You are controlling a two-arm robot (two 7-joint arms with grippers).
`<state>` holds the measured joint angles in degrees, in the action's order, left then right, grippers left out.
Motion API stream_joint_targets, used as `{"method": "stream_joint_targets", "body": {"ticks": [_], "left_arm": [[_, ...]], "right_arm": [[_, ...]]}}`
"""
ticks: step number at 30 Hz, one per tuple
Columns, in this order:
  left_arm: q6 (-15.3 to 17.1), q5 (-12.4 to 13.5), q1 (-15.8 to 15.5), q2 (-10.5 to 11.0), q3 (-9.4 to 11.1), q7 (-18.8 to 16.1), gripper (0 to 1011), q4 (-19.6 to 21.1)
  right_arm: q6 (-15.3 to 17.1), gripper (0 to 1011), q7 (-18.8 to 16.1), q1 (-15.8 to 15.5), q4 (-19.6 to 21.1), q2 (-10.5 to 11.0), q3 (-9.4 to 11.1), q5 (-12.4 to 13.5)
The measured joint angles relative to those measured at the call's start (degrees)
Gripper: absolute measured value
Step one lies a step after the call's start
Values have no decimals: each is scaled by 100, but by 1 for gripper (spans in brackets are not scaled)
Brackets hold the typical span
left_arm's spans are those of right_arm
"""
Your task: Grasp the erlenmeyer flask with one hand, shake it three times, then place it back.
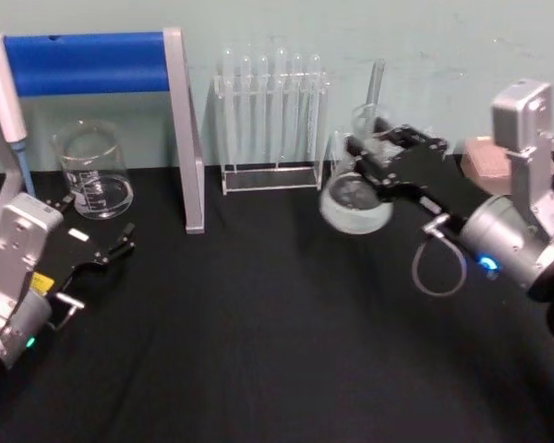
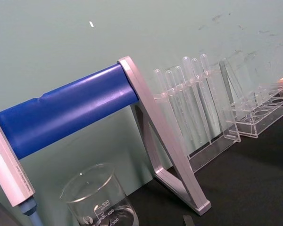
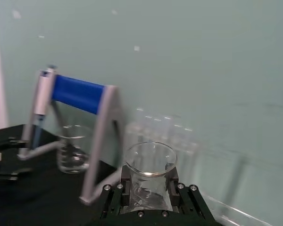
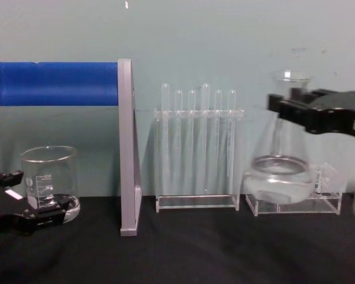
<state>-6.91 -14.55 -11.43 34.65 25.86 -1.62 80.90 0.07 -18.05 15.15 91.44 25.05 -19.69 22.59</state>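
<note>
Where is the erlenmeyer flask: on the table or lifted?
Lifted: the right gripper grips the erlenmeyer flask at the neck, base hanging above the table. Left gripper idles by the beaker.

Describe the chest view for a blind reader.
The right gripper holds a clear erlenmeyer flask by its neck. Left of it stand a test tube rack, a blue-barred stand and a beaker, with the open left gripper beside the beaker.
</note>
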Motion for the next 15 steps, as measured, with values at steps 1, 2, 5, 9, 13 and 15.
{"method": "stream_joint_targets", "body": {"ticks": [1, 2, 5, 9, 13, 15], "left_arm": [[0, 0, 0, 0, 0, 0, 1001, 0], [0, 0, 0, 0, 0, 0, 1001, 0], [0, 0, 0, 0, 0, 0, 1001, 0], [0, 1, 0, 0, 0, 0, 1001, 0], [0, 0, 0, 0, 0, 0, 1001, 0], [0, 0, 0, 0, 0, 0, 1001, 0]], "right_arm": [[9, 456, 34, -14, -1, 3, 34, -13], [27, 453, 114, -53, -1, 6, 112, -46], [62, 453, 230, -122, 15, 8, 243, -98], [96, 453, 279, -185, 51, -7, 347, -151], [114, 453, 255, -211, 70, -32, 383, -205], [136, 456, 170, -212, 77, -67, 380, -237]]}}
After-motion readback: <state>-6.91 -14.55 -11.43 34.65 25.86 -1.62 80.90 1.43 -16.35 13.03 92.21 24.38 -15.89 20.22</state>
